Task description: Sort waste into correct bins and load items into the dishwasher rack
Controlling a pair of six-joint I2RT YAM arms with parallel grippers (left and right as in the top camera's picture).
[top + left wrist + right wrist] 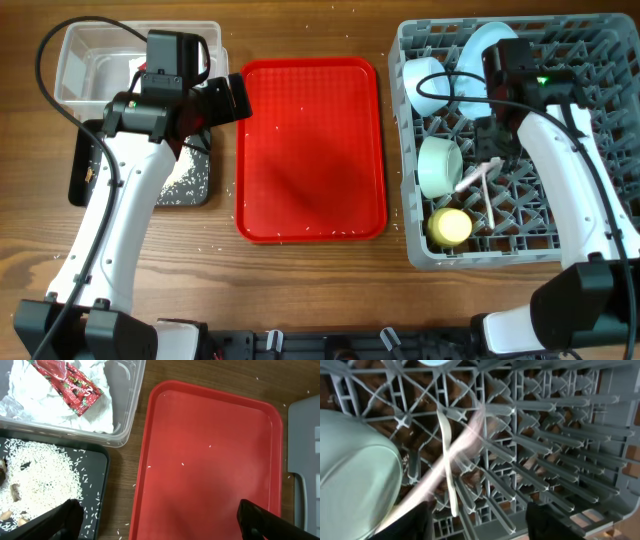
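The grey dishwasher rack (590,100) holds a light blue plate (490,45), a light blue bowl (430,80), a mint-green bowl (440,165), a yellow cup (450,227) and two white utensils (482,185). My right gripper (477,522) is open above the rack floor (545,435). One utensil (447,460) lies still; a second one, blurred (465,440), slants beside one finger. My left gripper (160,525) is open and empty over the left edge of the red tray (210,460). The napkin (30,405) and red wrapper (70,385) lie in the clear tub (127,415). Rice (40,475) and brown scraps (15,492) lie in the black tray (97,475).
The red tray (310,150) lies between the bins and the rack, with a few stray grains on it. Loose grains dot the wooden table (225,240) around the black tray (190,185). The clear tub (80,60) stands at the far left.
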